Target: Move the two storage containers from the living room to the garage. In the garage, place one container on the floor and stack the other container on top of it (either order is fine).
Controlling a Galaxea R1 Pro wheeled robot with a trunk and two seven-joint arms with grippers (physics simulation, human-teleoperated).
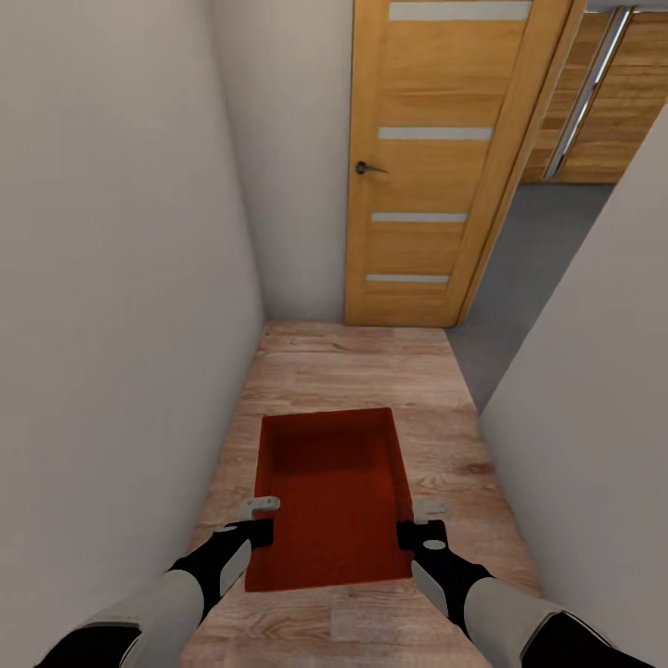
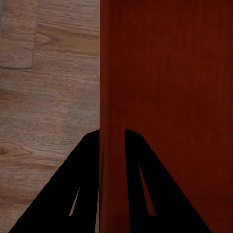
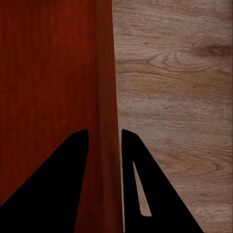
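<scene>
Stiff, light-looking storage container (image 1: 329, 496) low-center in frame, left tool (image 1: 263, 521) and right tool (image 1: 415, 524) each pinching a thin side wall, probably slippery.

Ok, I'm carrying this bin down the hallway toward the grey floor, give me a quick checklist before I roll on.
1. Left gripper clamped over the bin wall: ok, a finger each side in its wrist view.
2. Right gripper likewise: ok.
3. Bin level: ok, looks even.
4. Wooden door ahead: shut, not ok as a route.
5. Opening onto the grey floor at right: ok, looks passable.
6. Second bin's whereabouts: cannot tell.
</scene>
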